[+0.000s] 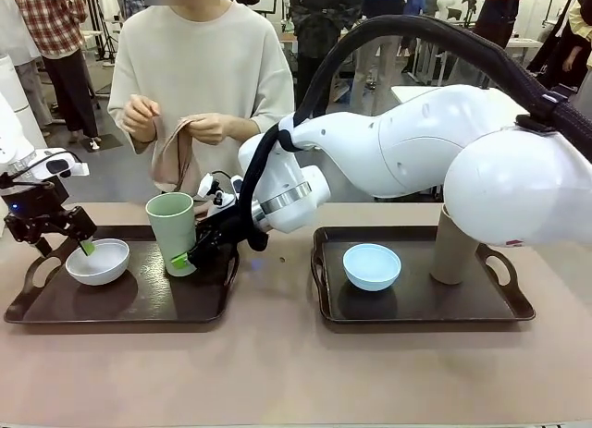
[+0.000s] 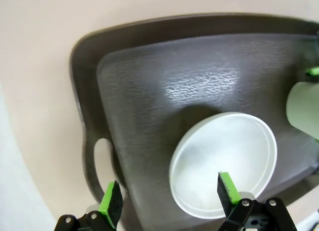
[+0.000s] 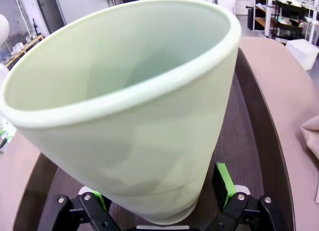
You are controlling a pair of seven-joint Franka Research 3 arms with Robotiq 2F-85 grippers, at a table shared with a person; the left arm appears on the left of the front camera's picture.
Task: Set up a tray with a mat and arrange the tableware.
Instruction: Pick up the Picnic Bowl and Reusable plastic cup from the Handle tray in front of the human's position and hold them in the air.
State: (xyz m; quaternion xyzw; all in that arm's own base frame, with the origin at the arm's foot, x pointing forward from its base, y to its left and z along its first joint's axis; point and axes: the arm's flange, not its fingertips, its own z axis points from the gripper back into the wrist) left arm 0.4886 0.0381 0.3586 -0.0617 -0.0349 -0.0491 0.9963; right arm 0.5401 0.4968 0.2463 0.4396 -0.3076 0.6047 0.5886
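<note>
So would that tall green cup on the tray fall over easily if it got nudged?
Probably tippy: the pale green cup is tall, with a base narrower than its rim, so a high push could topple it. It looks stiff and smooth, perhaps slippery; the right tool straddles it low down. On its side it would likely roll in a curve.

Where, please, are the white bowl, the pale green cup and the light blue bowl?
white bowl (image 1: 104, 258): front view, on its inner hollow.
pale green cup (image 1: 172, 229): front view, on its outer wall.
light blue bowl (image 1: 372, 261): front view, on its inner hollow.
</note>
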